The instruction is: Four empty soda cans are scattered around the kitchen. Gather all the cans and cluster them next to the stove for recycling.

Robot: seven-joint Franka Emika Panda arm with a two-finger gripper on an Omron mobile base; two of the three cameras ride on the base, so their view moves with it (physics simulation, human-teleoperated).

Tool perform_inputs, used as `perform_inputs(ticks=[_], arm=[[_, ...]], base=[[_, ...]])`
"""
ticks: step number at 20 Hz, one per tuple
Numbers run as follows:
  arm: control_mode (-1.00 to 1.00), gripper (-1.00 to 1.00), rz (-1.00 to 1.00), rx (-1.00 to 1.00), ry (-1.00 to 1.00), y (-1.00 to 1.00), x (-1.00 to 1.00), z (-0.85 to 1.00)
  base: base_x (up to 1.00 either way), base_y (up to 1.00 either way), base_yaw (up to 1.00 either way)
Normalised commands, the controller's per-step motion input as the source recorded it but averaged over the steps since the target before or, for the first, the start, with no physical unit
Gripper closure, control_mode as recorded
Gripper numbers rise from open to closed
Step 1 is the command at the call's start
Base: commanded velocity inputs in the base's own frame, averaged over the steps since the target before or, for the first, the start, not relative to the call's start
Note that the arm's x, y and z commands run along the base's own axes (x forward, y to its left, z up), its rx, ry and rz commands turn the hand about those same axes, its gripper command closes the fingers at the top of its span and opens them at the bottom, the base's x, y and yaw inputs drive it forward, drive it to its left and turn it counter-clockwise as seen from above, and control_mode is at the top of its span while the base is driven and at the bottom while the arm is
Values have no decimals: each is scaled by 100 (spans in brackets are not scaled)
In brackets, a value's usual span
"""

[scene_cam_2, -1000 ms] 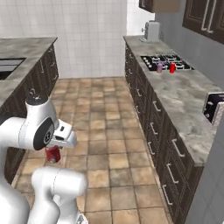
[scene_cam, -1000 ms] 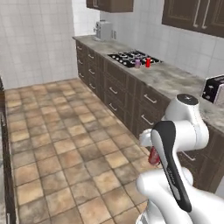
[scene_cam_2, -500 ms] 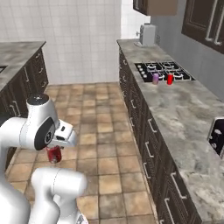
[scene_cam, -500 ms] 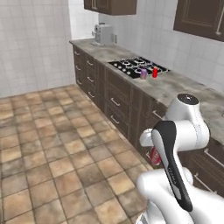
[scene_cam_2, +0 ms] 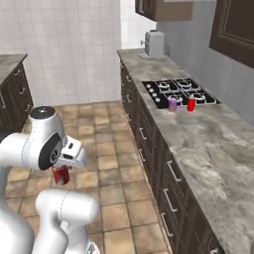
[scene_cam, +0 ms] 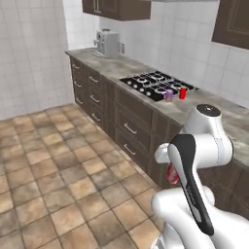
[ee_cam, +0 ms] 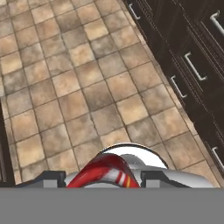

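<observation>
The claw [scene_cam_2: 61, 168] is clenched on a dark red can [scene_cam_2: 61, 174], which hangs low beside the arm, above the brown tiled floor [scene_cam_2: 106, 149]. In the left base view the same can [scene_cam: 171, 174] peeks out red just left of the arm's forearm, in front of the dark drawers [scene_cam: 130, 127]. The hand view looks down past the can's silver rim and red side [ee_cam: 107, 171] onto the floor tiles [ee_cam: 87, 74], with cabinet fronts and silver handles [ee_cam: 194, 65] along the right.

On the grey tabletop [scene_cam_2: 208, 144] at the right of the room lies the black stove [scene_cam_2: 179, 91]. Just beside its near edge stand two more cans close together, apart from each other: a purple can [scene_cam_2: 172, 103] on the left and a bright red can [scene_cam_2: 191, 104] on the right. In the left base view they sit at the stove's [scene_cam: 155, 83] near right corner, purple [scene_cam: 169, 95] and red [scene_cam: 183, 93].

A silver appliance [scene_cam_2: 154, 43] stands at the far end of the tabletop, near the white tiled wall [scene_cam_2: 74, 39].
</observation>
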Motion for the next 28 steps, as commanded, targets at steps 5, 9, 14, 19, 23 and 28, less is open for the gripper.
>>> perform_inputs(ticks=[5,9,14,19,23,28], arm=[[100,100,0,0,0,0,0,0],[100,100,0,0,0,0,0,0],[100,100,0,0,0,0,0,0],[100,100,0,0,0,0,0,0],[100,100,0,0,0,0,0,0],[100,100,0,0,0,0,0,0]], base=[[100,33,-53],[97,31,-61],[34,0,-59],[-7,0,-40],[72,7,-30],[90,0,-41]])
